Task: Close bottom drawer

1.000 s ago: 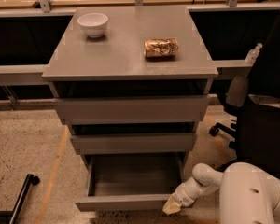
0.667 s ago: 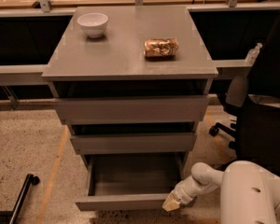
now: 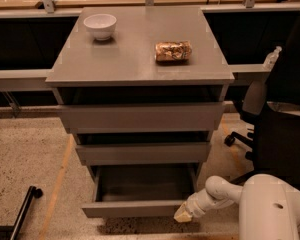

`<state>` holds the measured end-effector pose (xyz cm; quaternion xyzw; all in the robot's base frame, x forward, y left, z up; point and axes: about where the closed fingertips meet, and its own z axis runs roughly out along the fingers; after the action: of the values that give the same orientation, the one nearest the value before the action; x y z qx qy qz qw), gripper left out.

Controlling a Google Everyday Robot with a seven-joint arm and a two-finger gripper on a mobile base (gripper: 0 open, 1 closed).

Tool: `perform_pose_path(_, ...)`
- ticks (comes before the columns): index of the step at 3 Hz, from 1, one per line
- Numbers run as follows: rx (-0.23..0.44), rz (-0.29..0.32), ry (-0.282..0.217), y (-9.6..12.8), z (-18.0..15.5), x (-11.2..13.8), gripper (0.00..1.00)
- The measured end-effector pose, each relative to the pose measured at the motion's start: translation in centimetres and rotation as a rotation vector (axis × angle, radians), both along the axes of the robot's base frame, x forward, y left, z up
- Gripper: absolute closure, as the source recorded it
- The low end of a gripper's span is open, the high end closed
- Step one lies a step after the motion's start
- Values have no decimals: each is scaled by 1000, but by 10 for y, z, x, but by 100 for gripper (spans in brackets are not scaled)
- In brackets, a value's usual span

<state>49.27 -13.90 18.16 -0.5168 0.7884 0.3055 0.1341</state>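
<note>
Sitting low above the floor (image 3: 30,159), my gripper (image 3: 183,215) is at the bottom drawer (image 3: 135,209), by the right end of its front panel. I cannot tell whether it touches the panel or lies just beside it, but its jaws are shut. The drawer stands pulled out, its shallow grey tray showing, beneath two other drawer fronts (image 3: 142,153). On the cabinet top (image 3: 140,64) sit a white bowl (image 3: 100,25) and a can lying on its side, well apart. A black chair (image 3: 282,134) stands at the right.

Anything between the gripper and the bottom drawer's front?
Nothing. In the camera view the gripper sits at the right end of the bottom drawer front panel, and no object shows between them.
</note>
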Motion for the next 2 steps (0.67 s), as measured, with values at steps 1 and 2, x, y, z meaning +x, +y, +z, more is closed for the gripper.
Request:
perform_pose_path(1,-1,-15,-99,1,-10,28,100)
perform_pose_path(2,0,-16,-98,2,-11,27,100)
